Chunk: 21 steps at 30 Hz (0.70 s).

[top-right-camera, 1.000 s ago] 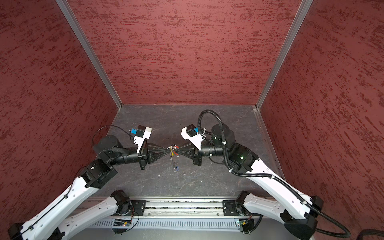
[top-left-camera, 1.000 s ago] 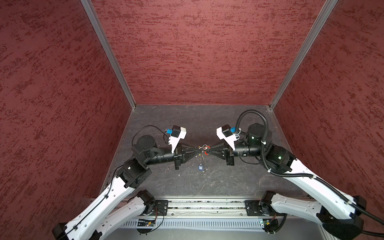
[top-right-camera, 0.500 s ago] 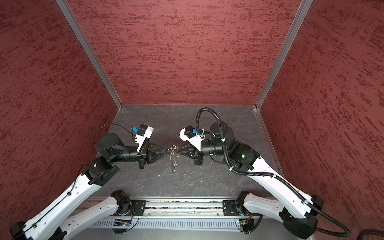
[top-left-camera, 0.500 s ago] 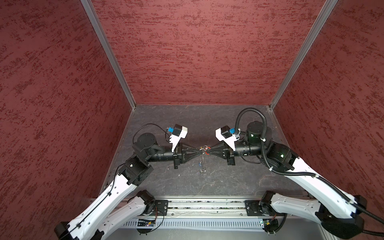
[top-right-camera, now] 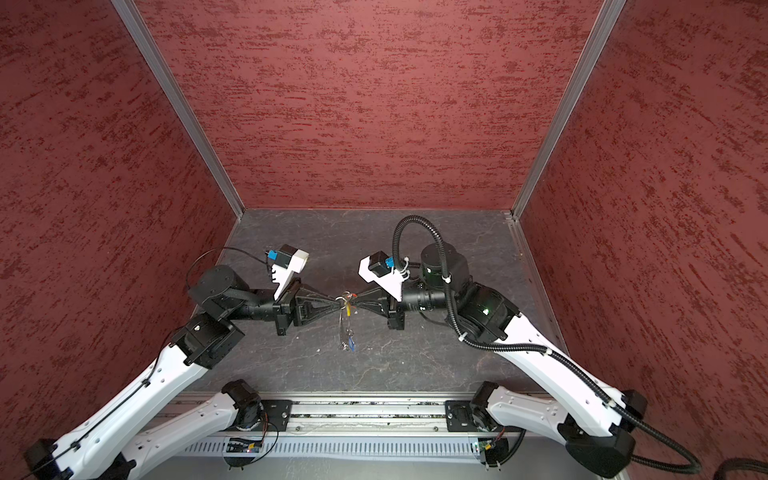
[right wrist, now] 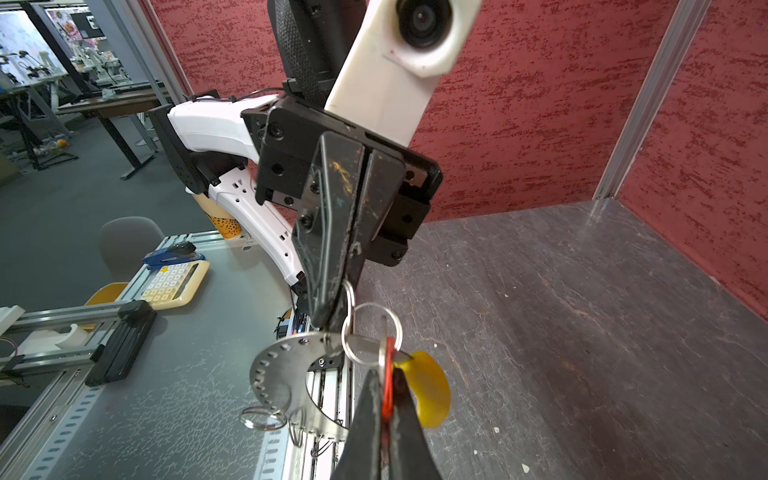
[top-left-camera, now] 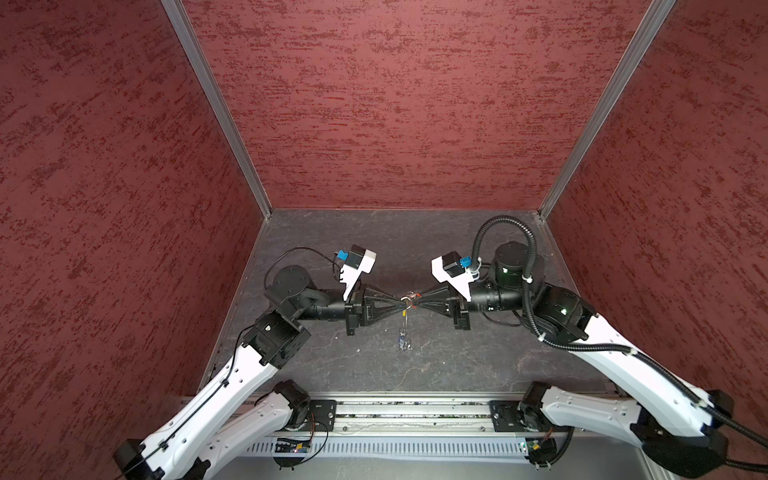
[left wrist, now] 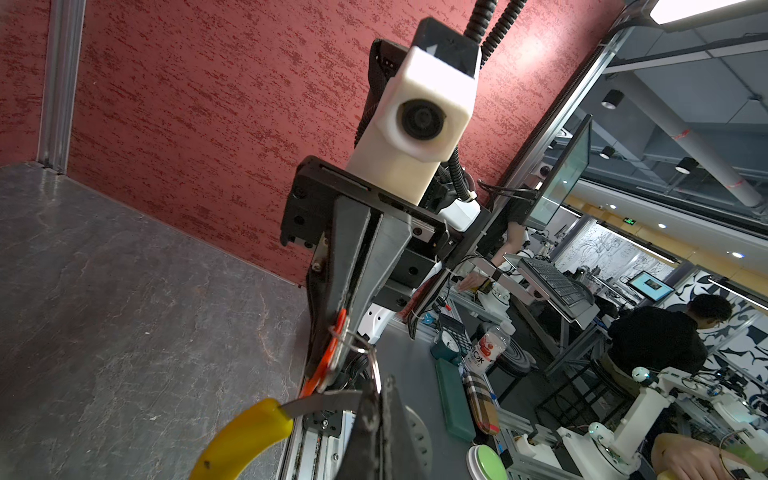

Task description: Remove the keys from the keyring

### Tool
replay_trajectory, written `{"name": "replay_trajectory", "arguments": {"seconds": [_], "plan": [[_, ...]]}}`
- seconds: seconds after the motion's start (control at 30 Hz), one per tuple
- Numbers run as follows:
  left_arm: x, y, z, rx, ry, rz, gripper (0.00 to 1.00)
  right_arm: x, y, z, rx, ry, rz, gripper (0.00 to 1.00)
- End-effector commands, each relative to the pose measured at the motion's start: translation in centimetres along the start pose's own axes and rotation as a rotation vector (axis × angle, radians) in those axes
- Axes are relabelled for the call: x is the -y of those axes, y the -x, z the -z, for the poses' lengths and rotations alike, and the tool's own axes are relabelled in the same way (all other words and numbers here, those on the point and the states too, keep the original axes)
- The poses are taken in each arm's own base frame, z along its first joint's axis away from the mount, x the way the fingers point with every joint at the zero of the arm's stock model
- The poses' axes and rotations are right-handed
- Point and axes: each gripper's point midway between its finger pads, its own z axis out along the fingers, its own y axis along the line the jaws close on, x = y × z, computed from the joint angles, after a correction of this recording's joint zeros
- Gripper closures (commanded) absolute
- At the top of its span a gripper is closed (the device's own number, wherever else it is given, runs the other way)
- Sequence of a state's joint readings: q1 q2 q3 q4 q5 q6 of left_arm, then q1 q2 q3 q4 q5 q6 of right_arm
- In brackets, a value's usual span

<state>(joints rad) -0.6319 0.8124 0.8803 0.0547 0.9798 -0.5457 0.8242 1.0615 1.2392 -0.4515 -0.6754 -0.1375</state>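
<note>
Gleaming steel keyring (right wrist: pixel 365 345), red plastic-tagged key (right wrist: pixel 388 376)

Dark grey marbled tabletop (top-left-camera: pixel 415 249), walled on three sides by red textured panels (top-left-camera: pixel 395 104). Along the tabletop's near edge, silver slotted aluminium rail (top-left-camera: pixel 415 409). Past the tabletop's near edge, cream plastic calculator (right wrist: pixel 174 282) just beside blue stapler (right wrist: pixel 170 253); also clear bottle with red-and-white label (left wrist: pixel 486 349), green oblong case (left wrist: pixel 455 399).

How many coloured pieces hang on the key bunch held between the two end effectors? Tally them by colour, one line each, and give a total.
Red-orange tag: 1
Yellow curved piece: 1
Blue tag: 1
Total: 3
</note>
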Motion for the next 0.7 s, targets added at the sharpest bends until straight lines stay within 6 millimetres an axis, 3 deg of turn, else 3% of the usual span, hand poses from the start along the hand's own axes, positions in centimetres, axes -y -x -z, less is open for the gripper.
{"name": "replay_trajectory", "arguments": {"seconds": [0.0,0.3,0.67], "plan": [[3.6,-0.5,0.2,-0.060,-0.157,-0.052,1.00,2.2,1.8,0.5,0.036,-0.118,0.065,1.00],[3.1,-0.5,0.2,-0.043,-0.141,-0.048,1.00,1.5,3.1,0.1,0.066,-0.058,0.088,1.00],[3.5,0.3,0.1,-0.001,-0.166,-0.062,1.00,1.3,1.8,-0.9,0.079,-0.020,0.043,1.00]]}}
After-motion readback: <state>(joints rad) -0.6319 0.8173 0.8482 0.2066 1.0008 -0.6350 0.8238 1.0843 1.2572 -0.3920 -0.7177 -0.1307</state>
